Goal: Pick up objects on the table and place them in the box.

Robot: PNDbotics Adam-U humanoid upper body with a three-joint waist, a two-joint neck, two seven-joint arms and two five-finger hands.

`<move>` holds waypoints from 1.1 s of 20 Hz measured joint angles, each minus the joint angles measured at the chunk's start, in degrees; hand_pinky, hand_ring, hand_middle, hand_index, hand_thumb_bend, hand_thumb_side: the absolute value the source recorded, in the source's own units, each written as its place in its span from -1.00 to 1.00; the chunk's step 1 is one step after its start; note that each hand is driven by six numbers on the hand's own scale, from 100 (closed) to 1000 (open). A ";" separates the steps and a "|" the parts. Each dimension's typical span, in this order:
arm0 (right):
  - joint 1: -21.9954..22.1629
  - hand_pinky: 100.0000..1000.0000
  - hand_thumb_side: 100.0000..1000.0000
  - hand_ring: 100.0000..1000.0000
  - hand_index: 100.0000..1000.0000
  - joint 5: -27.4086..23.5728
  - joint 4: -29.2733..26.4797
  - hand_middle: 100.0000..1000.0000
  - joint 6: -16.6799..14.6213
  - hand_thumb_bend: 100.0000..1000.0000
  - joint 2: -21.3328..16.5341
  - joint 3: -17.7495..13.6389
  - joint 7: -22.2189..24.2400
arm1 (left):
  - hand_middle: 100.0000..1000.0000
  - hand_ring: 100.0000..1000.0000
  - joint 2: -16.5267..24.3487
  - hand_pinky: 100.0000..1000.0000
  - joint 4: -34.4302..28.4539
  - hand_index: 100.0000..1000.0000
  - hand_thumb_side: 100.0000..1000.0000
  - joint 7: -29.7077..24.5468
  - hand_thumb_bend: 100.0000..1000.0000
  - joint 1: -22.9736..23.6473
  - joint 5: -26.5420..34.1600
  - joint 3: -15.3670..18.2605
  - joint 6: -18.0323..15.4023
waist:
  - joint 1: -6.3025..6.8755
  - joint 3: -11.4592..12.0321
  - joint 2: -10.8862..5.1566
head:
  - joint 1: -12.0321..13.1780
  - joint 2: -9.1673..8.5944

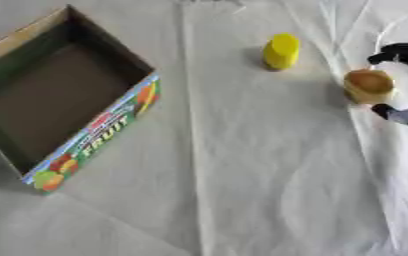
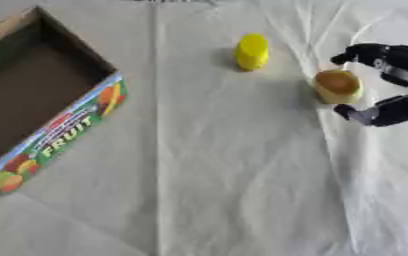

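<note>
The right hand (image 2: pixel 398 85) brackets the tan cup (image 2: pixel 337 86), fingers (image 2: pixel 356 114) wide either side (not yet closed), right of the yellow cylinder (image 2: pixel 252 51); close evenly before lifting toward the fruit box (image 1: pixel 94 132).

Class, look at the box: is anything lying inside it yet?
No, the box shows only its bare dark floor; both yellow things sit outside on the cloth.

**A pale cloth, creased and wrinkled**

A whitish cloth (image 1: pixel 242 190) covers the whole table from edge to edge. One long straight fold runs down it from the far side toward the near edge, a little left of the middle. On the right side the fabric bunches into thin slanting wrinkles. Faint shadows lie across it.
</note>
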 measured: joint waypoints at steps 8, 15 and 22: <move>-0.69 0.89 -0.22 1.00 0.87 2.92 2.46 0.71 -0.03 -0.44 0.58 0.05 -0.71 | 0.53 0.53 -0.01 0.53 0.00 0.69 -0.54 -0.34 -1.00 0.00 0.34 -0.03 0.03 | 0.05 0.10 0.37 | -0.07 -0.03; -2.08 0.86 -0.29 1.00 0.86 3.25 5.88 0.67 -0.05 -0.62 1.58 0.40 -0.72 | 0.53 0.54 -0.03 0.53 0.00 0.69 -0.53 -0.41 -1.00 -0.02 0.43 -0.04 0.03 | 0.17 0.31 0.73 | -0.28 -0.28; -3.10 0.83 -0.37 1.00 0.84 2.36 8.45 0.65 -0.06 -0.80 2.28 0.41 -0.69 | 0.52 0.54 -0.13 0.53 0.00 0.69 -0.51 -0.66 -1.00 -0.02 0.55 -0.07 0.26 | 0.28 0.42 1.03 | -0.48 -0.46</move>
